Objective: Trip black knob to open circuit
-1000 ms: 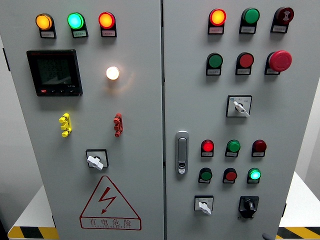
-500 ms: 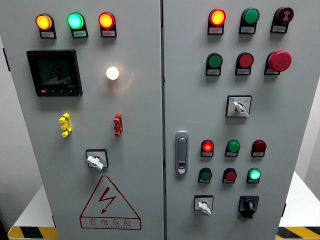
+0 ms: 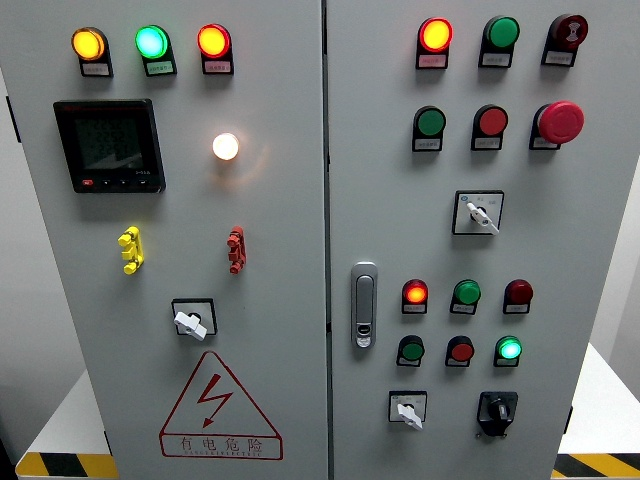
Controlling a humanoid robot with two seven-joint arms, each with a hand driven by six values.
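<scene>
No robot hand is seen anywhere in the head view, so its opening cannot be told, and nothing is touched or held. A grey metal cabinet with two smooth doors fills the view. On the left door, three lit round lamps, amber, green and red, are set in a row above a square black meter, whose screen is too dim to be read. A glowing white lamp is placed beside the meter, with a yellow fitting and a red fitting below, then a white-handled selector and a red triangular warning sign. On the right door, a chrome latch handle is mounted near the seam. Round buttons and lamps are arranged in rows, with a red mushroom button at the upper right. Lower down, a lit red lamp and a lit green lamp are seen. The black knob is found at the lower right, just right of a white selector, with nothing in front of it.
</scene>
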